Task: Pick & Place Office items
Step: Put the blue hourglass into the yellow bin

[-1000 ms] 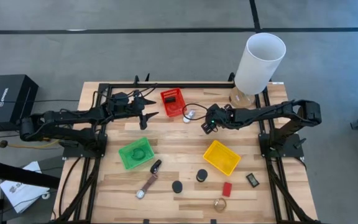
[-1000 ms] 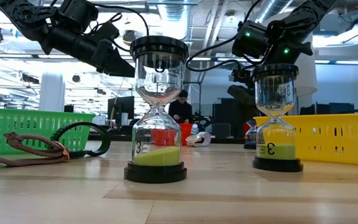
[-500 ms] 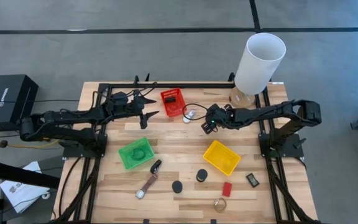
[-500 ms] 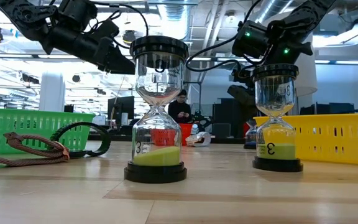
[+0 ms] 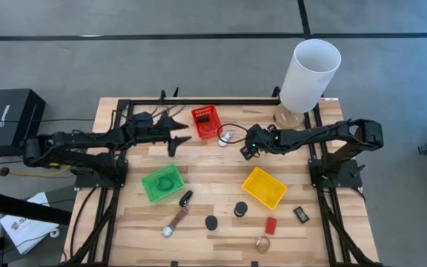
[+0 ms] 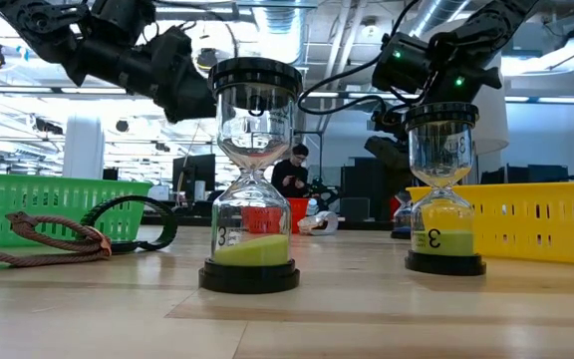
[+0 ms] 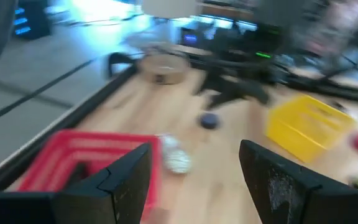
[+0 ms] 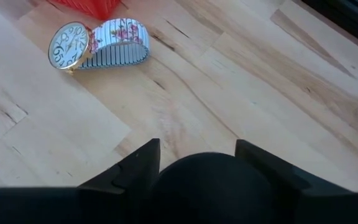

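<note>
Left gripper [image 5: 178, 139] raised above the table at about 11 o'clock, just left of the red basket [image 5: 205, 122], fingers [image 7: 126, 180] spread apart, nothing held. Right gripper [image 5: 247, 150] near 1 o'clock, closed around a black round object [image 8: 210, 186]. Floral-band wristwatch [image 8: 97, 42] on the wood beside the red basket, between both grippers. 2 hourglasses [image 6: 254, 179] with green sand upright toward 6 o'clock. Brown-strap watch [image 5: 176, 221] near 7 o'clock; red block [image 5: 270, 225] and gold round piece [image 5: 262, 243] around 5 o'clock.
</note>
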